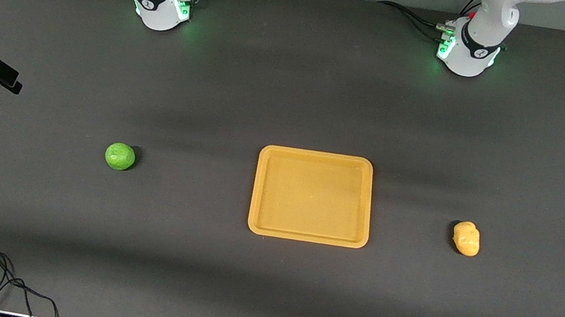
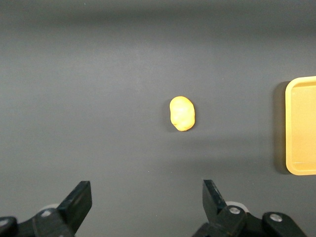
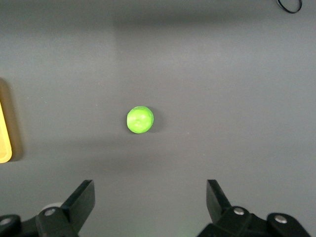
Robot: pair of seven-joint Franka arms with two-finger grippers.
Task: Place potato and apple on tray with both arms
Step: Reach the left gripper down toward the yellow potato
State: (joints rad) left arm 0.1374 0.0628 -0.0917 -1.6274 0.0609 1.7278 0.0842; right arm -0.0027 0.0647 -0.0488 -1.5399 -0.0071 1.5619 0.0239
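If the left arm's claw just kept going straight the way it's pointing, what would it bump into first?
Probably the potato. In the left wrist view it lies alone on the dark table, about centred ahead of the open left gripper, with nothing between them. The tray sits off to one side. Depth is hard to judge.

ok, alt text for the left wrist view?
A small lumpy yellow-orange potato lies alone on the dark grey table mat, framed by the left pincer, which is open. One edge of the flat orange-yellow plastic tray shows beside it.
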